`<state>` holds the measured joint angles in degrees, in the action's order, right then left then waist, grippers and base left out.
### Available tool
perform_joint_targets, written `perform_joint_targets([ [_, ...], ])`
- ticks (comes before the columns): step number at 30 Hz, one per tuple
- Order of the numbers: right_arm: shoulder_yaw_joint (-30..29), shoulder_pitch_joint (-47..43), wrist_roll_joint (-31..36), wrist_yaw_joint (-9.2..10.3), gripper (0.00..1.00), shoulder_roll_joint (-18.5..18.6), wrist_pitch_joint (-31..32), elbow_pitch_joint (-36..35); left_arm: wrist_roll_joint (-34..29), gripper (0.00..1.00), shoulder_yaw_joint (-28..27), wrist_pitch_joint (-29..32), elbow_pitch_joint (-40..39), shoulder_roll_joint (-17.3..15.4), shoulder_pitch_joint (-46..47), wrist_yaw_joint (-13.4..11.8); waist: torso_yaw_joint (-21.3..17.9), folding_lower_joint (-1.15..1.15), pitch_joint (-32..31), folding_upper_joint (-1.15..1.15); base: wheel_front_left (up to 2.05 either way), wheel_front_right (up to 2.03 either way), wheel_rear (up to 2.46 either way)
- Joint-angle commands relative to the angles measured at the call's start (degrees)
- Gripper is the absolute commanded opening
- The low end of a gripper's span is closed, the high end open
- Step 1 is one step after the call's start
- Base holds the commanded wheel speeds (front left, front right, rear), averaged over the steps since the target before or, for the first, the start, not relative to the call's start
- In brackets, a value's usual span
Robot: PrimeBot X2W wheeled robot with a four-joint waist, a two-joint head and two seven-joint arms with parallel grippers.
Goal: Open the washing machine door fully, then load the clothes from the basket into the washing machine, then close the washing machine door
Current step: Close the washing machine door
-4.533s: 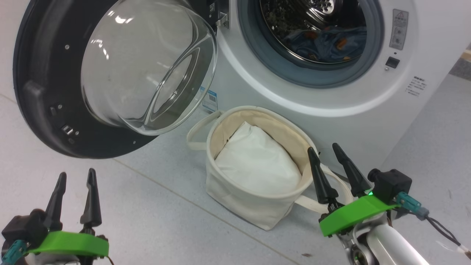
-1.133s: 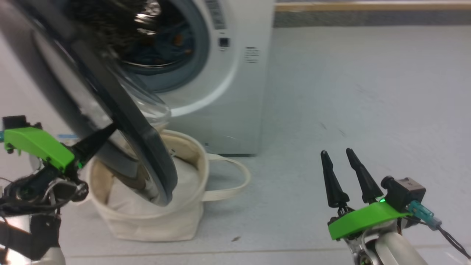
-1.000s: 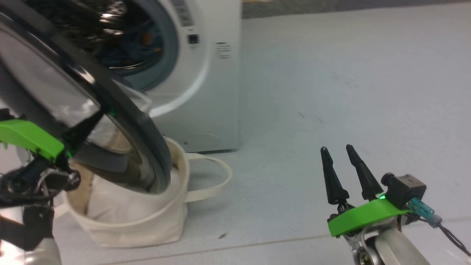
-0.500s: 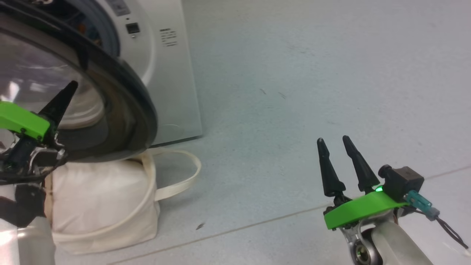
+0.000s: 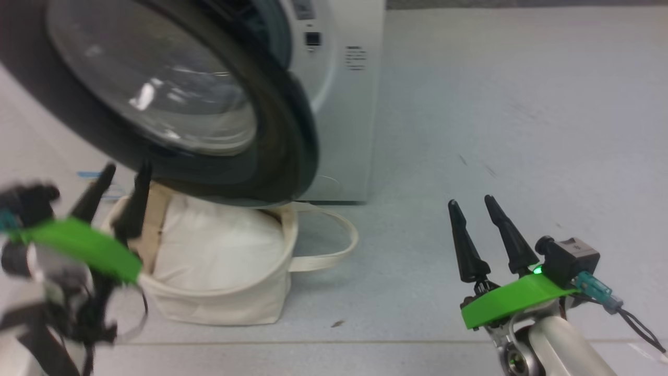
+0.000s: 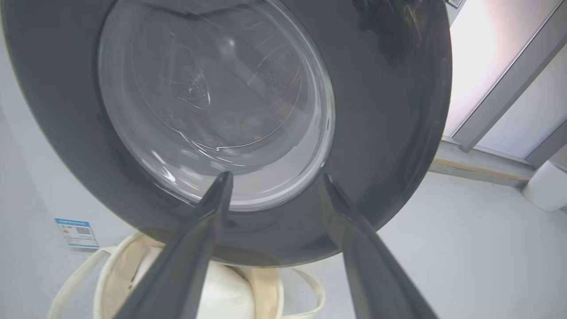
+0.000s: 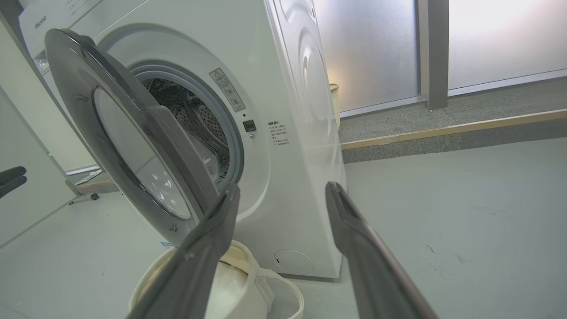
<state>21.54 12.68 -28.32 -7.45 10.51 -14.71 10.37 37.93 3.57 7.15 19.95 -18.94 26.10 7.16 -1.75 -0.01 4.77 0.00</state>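
The washing machine door [image 5: 271, 130], black-rimmed with a glass centre, stands ajar at an angle to the white washing machine [image 5: 339, 104]; the right wrist view shows the gap between the washing machine door [image 7: 133, 146] and the steel drum [image 7: 195, 119]. My left gripper [image 5: 128, 167] is open and blurred, just below the door's outer rim. In its own view the left gripper [image 6: 275, 177] faces the washing machine door [image 6: 390, 133], holding nothing. Bluish clothes [image 6: 239, 128] show dimly through the glass. The cream basket [image 5: 219, 308] sits under the door. My right gripper [image 5: 469, 201] is open and empty at the lower right.
A plain white pad [image 5: 214, 250] fills the basket, and one loop handle [image 5: 334, 250] lies on the floor to the right. Grey floor [image 5: 496, 130] stretches right of the machine. A raised kerb [image 7: 443, 130] and frosted panels run behind it.
My left gripper has moved away from the door's face to below its rim. The door has swung further towards the machine. The head camera shifted; the right arm moved too.
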Motion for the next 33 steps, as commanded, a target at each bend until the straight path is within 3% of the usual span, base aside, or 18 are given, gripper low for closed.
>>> perform_joint_targets([
  [1,0.6,1.4,0.0,-0.03,1.00,0.8,-0.3,-1.8,-2.3,1.00,1.7,-5.8,-0.7,-4.1,-1.6,0.3,2.9,0.01,-1.4,0.00,0.00,0.00,0.00],
  [5,0.0,1.2,0.2,-0.03,1.00,1.5,-0.3,-1.8,-6.1,1.00,4.5,-17.2,4.4,-6.3,-4.3,0.3,4.1,0.01,-2.3,0.00,0.00,0.00,0.00],
  [8,-0.5,0.9,0.4,-0.03,1.00,2.0,-0.3,-1.9,-7.1,1.00,3.5,-20.9,7.7,-6.3,-4.9,0.2,4.4,0.01,-2.8,0.00,0.00,0.00,0.00],
  [19,-2.3,-0.5,0.8,-0.03,1.00,1.8,-0.3,-0.4,-9.1,1.00,-4.3,-22.1,7.4,-3.4,-7.0,0.1,4.4,0.01,-3.9,0.00,0.00,0.00,0.00],
  [33,-1.5,-0.7,-0.3,-0.03,1.00,2.0,-0.3,-1.3,-9.9,1.00,-5.6,-22.1,6.5,-1.8,-6.8,0.3,4.7,0.01,-3.5,0.00,0.00,0.00,0.00],
])
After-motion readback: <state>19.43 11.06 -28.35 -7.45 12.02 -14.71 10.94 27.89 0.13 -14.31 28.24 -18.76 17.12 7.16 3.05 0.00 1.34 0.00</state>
